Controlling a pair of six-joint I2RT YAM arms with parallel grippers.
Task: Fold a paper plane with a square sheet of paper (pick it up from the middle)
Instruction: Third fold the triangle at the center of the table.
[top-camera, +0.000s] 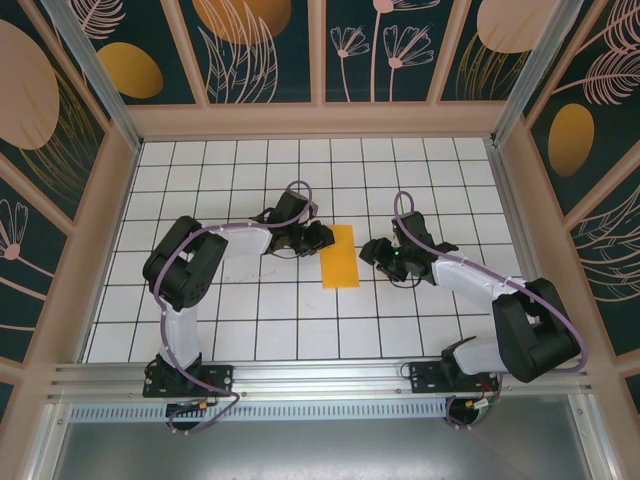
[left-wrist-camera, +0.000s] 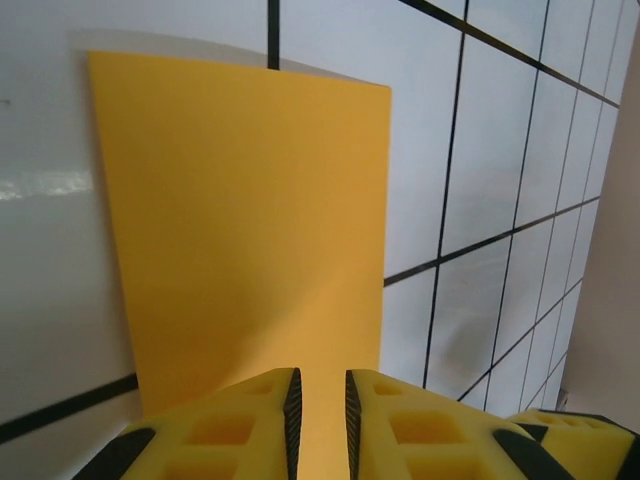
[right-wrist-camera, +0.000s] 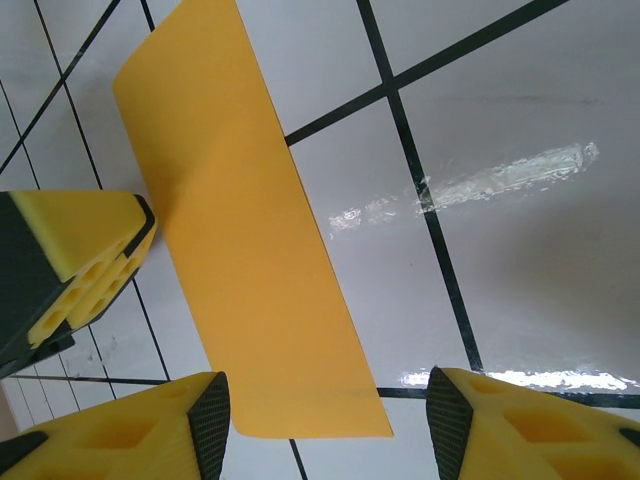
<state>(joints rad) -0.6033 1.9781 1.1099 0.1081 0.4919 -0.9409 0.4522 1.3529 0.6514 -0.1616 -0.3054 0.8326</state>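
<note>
The square sheet of paper (top-camera: 340, 256) lies flat on the white grid table as a narrow orange-yellow strip, about one grid square wide and two long. My left gripper (top-camera: 323, 240) is at the strip's left edge near its far end. In the left wrist view its fingertips (left-wrist-camera: 319, 376) hang over the paper (left-wrist-camera: 250, 220), nearly together, with a narrow gap that shows paper behind it. My right gripper (top-camera: 373, 251) is just right of the strip. It stands open (right-wrist-camera: 325, 388), its jaws wide apart beside the paper's right edge. The left gripper's yellow finger (right-wrist-camera: 85, 250) is at the strip's left edge.
The white grid table (top-camera: 250, 320) is walled in by wooden frames with dark floral panels (top-camera: 270, 50) at the back and sides. Both arms reach inward from the metal rail (top-camera: 320, 375) at the near edge. Bare grid lies in front of and behind the strip.
</note>
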